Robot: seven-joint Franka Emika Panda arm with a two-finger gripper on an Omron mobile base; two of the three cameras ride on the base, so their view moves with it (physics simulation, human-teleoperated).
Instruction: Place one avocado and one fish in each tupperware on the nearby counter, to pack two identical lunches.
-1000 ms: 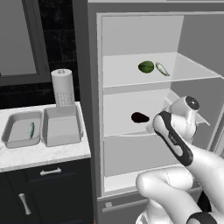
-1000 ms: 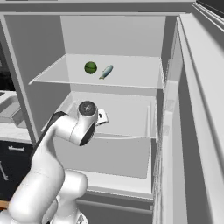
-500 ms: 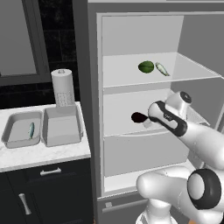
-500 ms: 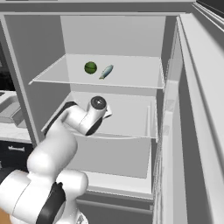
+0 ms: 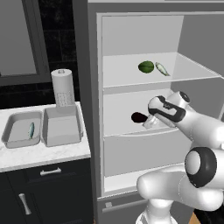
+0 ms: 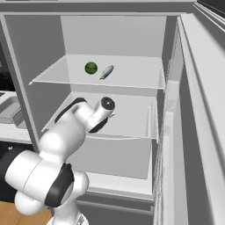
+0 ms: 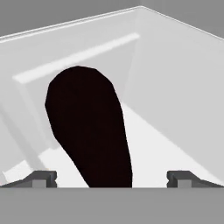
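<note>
White marble counter (image 5: 41, 155), open fridge (image 5: 131, 111), glass shelves (image 5: 127, 74)

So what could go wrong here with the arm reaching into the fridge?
The dark object on the middle shelf is bulky and rounded, and the open gripper straddles its near end, so a grasp there may slip or push it deeper. The arm is tucked between shelves, so lifting could knock the upper shelf holding the green avocado and fish. One tupperware already holds a fish; adding another would unbalance the lunches.

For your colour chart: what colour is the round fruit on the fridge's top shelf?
Dark green: the round fruit shows best in the left base view.
</note>
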